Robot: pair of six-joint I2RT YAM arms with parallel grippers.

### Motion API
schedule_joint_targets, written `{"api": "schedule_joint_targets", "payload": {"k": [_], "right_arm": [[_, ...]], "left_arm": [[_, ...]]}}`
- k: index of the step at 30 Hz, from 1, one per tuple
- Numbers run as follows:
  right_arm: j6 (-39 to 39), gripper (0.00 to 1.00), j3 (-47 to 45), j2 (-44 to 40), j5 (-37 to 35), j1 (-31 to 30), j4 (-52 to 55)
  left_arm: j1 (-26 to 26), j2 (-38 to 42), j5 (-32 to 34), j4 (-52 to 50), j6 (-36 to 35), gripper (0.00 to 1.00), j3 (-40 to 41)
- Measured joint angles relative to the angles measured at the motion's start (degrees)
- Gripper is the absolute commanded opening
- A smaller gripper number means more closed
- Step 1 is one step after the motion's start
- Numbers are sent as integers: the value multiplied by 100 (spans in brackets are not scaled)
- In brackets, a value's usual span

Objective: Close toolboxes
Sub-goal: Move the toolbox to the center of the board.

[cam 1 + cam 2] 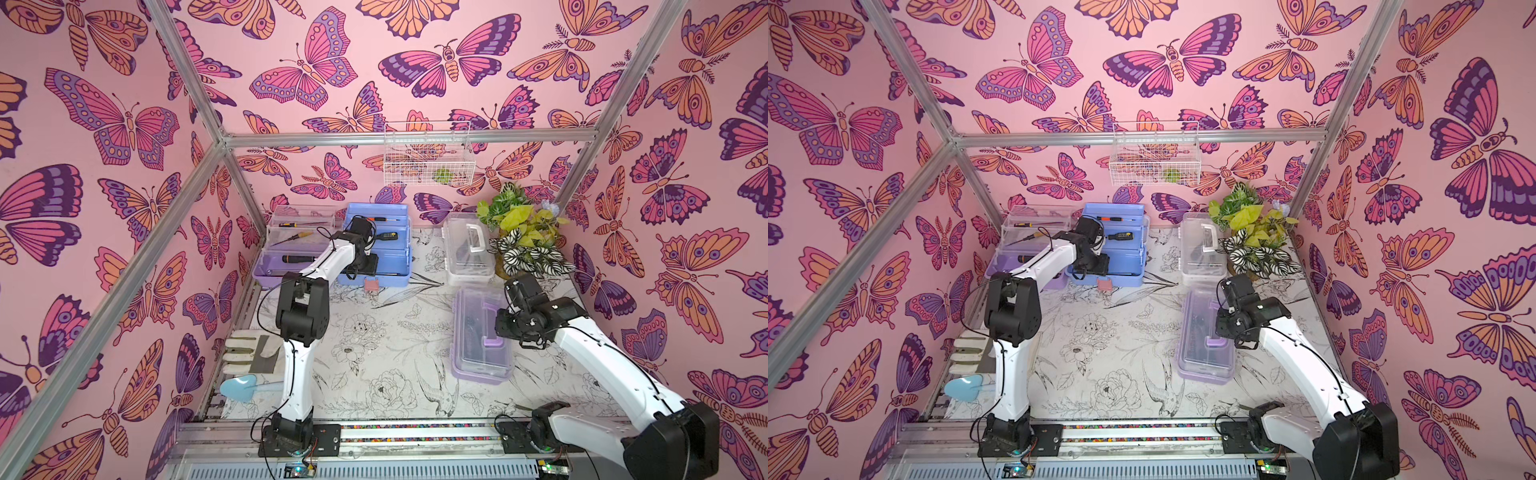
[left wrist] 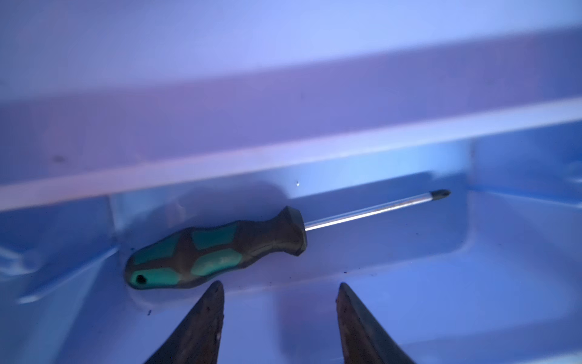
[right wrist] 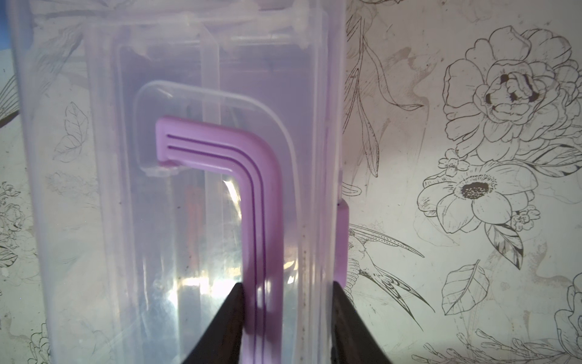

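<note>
Left wrist view puts your left end effector (image 2: 280,284) inside the blue toolbox (image 2: 425,283), jaws partly apart and empty, just short of a green-handled screwdriver (image 2: 220,249) lying flat in the tray. It sits low, so it should not block the lid. Your right end effector (image 3: 287,283) hangs over the near lilac toolbox (image 3: 78,220), jaws narrow, straddling its folded handle (image 3: 261,195) and lid edge; whether they pinch, you cannot tell. In both top views the blue toolbox and far lilac toolbox (image 1: 266,276) stand open at the back of the table (image 1: 374,353); the white toolbox (image 1: 461,257) looks shut.
</note>
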State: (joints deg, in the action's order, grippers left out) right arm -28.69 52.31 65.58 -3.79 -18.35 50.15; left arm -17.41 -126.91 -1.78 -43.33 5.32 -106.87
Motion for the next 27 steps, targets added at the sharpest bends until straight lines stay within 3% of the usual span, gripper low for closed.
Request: {"api": "schedule_joint_targets", "payload": {"k": [6, 18, 23, 27], "right_arm": [[17, 42, 2, 15, 13, 20, 0], [142, 42, 190, 254, 131, 74, 160], [173, 42, 210, 273, 133, 76, 177], [195, 47, 280, 337, 144, 92, 240]], "left_arm": [[-227, 367, 22, -136, 170, 47, 675], [-1429, 2527, -227, 107, 1276, 47, 4133], [-1661, 3565, -387, 273, 1941, 45, 5257], [-1974, 4347, -636, 256, 2417, 63, 5692]]}}
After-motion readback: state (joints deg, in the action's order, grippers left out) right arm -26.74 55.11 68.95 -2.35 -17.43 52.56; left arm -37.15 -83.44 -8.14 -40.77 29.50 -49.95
